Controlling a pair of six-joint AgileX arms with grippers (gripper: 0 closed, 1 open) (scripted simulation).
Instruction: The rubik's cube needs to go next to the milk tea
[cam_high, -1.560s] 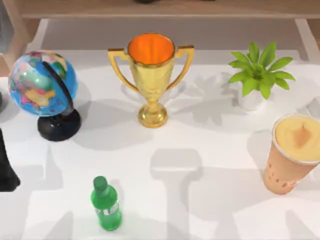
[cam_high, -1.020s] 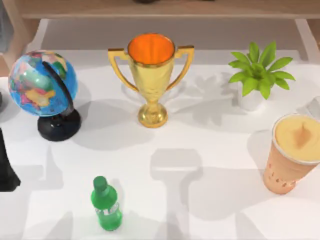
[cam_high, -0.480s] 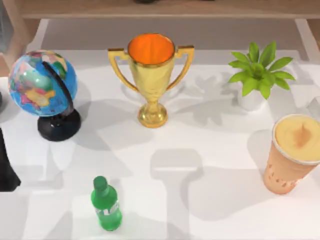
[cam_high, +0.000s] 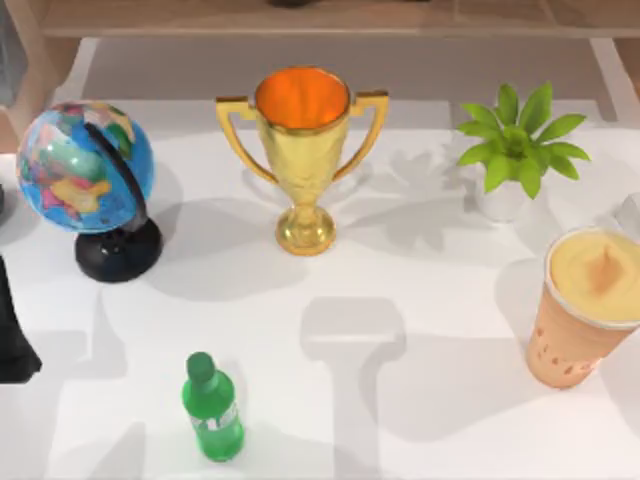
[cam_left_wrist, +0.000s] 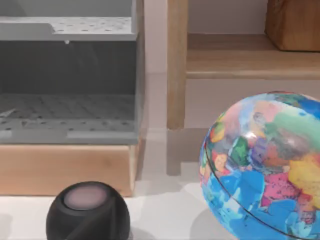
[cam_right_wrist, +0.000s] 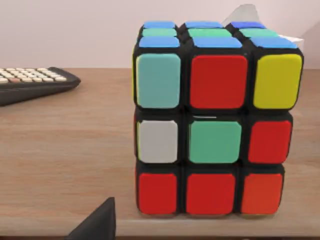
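The rubik's cube (cam_right_wrist: 215, 120) stands upright on a wooden shelf, close in front of my right wrist camera, with red, green, yellow, grey and orange stickers facing me and blue ones on top. One dark fingertip (cam_right_wrist: 100, 225) of my right gripper shows short of the cube's lower corner, apart from it and holding nothing. The milk tea (cam_high: 585, 305), a peach cup with a creamy top, stands at the table's right edge. My left arm (cam_high: 12, 345) is a dark shape parked at the table's left edge.
On the table stand a globe (cam_high: 88, 180), a gold trophy (cam_high: 302, 150), a potted plant (cam_high: 515, 150) and a green bottle (cam_high: 212, 408). A calculator (cam_right_wrist: 30, 82) lies on the shelf beside the cube. A black round object (cam_left_wrist: 87, 212) sits near the globe.
The things on the table have not moved. Only the arm shadows on the near part of the table have shifted.
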